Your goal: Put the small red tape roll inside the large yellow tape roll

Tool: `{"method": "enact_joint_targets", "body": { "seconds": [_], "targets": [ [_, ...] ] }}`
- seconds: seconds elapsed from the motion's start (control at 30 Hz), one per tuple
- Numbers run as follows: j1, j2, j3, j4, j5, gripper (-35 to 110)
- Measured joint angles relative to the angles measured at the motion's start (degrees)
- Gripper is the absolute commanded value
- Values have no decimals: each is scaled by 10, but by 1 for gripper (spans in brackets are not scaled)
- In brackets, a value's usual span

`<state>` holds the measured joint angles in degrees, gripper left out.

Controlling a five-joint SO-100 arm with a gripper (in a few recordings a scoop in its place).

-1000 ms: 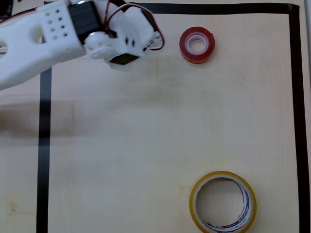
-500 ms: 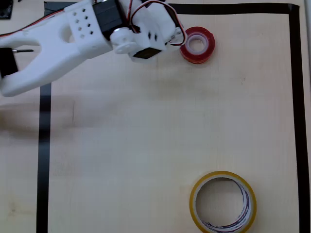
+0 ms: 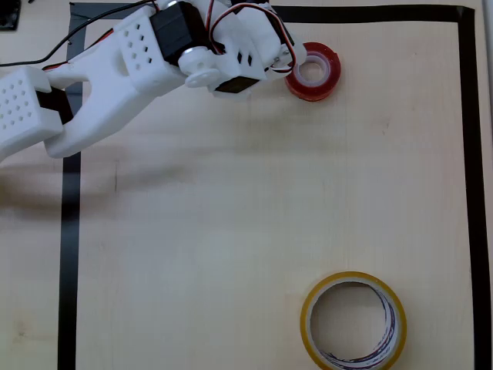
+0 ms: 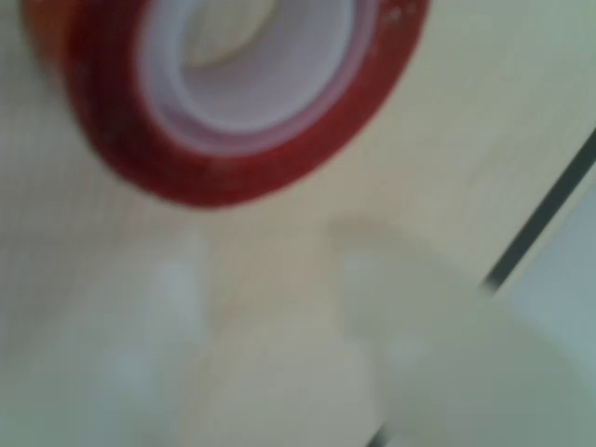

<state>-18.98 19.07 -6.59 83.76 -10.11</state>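
The small red tape roll lies flat near the top of the wooden table in the overhead view. My white gripper sits just left of it, its tips almost at the roll's rim. In the blurred wrist view the red roll is at the top, just ahead of my gripper. Its two pale fingers stand apart, with bare wood between them and nothing held. The large yellow tape roll lies flat at the bottom right, far from the gripper, its wide hole showing only wood.
A black tape border frames the work area along the top, left and right. My white arm stretches in from the left edge. Bare wood lies between the two rolls.
The arm has swung to the right across the top of the table, bringing the gripper up to the red roll's left side. Neither roll has moved.
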Motion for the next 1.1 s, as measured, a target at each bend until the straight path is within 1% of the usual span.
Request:
{"method": "enact_joint_targets", "body": {
  "seconds": [0.17,0.37,0.63,1.1],
  "targets": [
    [6,-23,-4,-19,6,10],
    [6,-57,-12,-43,54,11],
    [4,-74,-36,-39,67,11],
    [-4,-73,-60,74,71,10]
  ]
}}
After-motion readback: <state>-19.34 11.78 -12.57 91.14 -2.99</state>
